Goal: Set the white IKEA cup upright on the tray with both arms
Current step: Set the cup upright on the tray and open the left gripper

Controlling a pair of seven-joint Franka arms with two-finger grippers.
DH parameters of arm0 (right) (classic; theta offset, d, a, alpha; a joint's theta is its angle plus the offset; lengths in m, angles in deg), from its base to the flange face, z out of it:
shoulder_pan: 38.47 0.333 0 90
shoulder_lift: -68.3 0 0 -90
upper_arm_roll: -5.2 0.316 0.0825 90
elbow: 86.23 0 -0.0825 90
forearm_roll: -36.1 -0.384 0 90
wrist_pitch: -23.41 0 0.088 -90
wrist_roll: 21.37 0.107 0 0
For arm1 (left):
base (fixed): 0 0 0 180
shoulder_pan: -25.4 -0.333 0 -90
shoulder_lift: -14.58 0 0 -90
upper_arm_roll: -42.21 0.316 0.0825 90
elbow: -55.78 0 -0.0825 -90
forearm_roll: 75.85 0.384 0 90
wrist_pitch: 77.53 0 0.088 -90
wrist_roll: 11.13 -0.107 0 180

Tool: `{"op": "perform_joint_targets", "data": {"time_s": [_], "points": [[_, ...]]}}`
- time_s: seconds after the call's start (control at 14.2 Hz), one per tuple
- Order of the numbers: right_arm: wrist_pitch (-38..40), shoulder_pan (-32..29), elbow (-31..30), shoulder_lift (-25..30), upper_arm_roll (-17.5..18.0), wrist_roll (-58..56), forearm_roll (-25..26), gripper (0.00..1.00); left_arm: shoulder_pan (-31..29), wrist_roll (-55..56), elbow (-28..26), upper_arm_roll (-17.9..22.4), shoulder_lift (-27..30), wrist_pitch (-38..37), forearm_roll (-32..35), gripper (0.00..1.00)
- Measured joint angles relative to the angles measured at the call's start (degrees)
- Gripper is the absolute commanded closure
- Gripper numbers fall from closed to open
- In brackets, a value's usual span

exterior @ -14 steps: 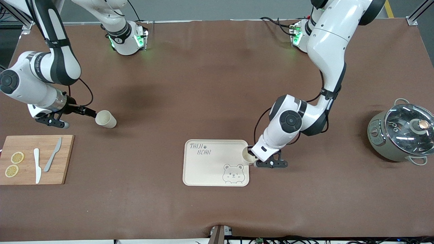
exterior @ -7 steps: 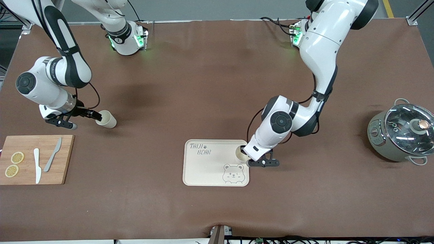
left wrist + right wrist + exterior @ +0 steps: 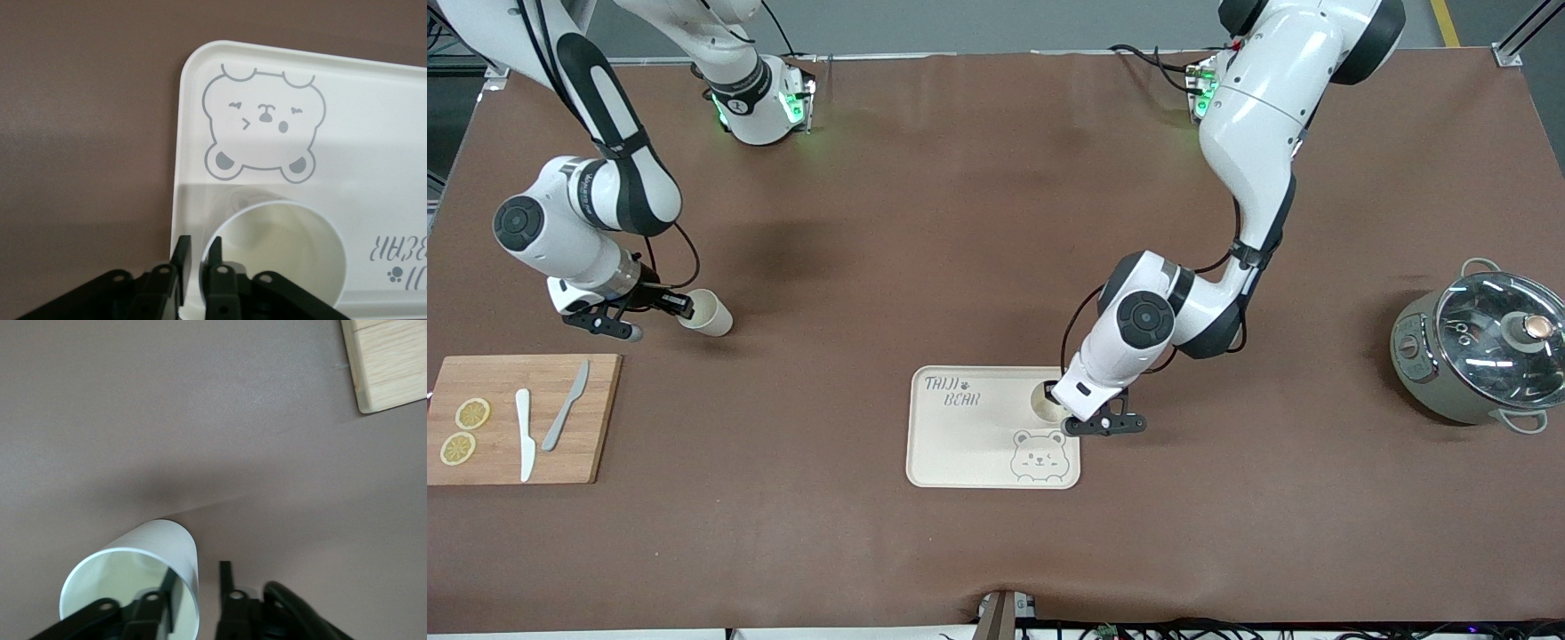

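Note:
The cream bear tray [image 3: 969,444] lies in the table's middle and also shows in the left wrist view [image 3: 373,133]. My left gripper [image 3: 1060,400] is opening on the wall of an upright white cup [image 3: 1043,397], one finger inside and one outside [image 3: 198,252]. That cup [image 3: 287,247] is at the tray's edge toward the left arm's end; I cannot tell whether it rests on the tray. A second white cup [image 3: 710,314] lies on its side toward the right arm's end. My right gripper [image 3: 685,307] is closing, its fingers astride that cup's wall [image 3: 197,577] at the cup's mouth [image 3: 133,580].
A wooden cutting board [image 3: 516,418] with lemon slices and two knives lies nearer the front camera than the lying cup; its corner shows in the right wrist view [image 3: 393,360]. A lidded pot [image 3: 1480,356] stands at the left arm's end of the table.
My left gripper has carried its cup from the tray's rim inward over the tray. My right gripper has moved up to the lying cup's mouth; that cup has not moved.

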Motion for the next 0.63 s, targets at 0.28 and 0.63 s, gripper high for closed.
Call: {"op": "perform_joint_targets", "data": {"time_s": [0.28,0.63], "points": [[0.23,0.02,0.04,0.32,0.33,0.0,-0.15,1.0,0.01,0.0,0.44,0.1,-0.06,-0.05,0.0,0.0],[4.42,1.39,3.06,0.32,0.67,0.02,-0.15,1.0,-0.77,0.0,2.86,0.89,2.98,-4.95,0.0,0.0]]}}
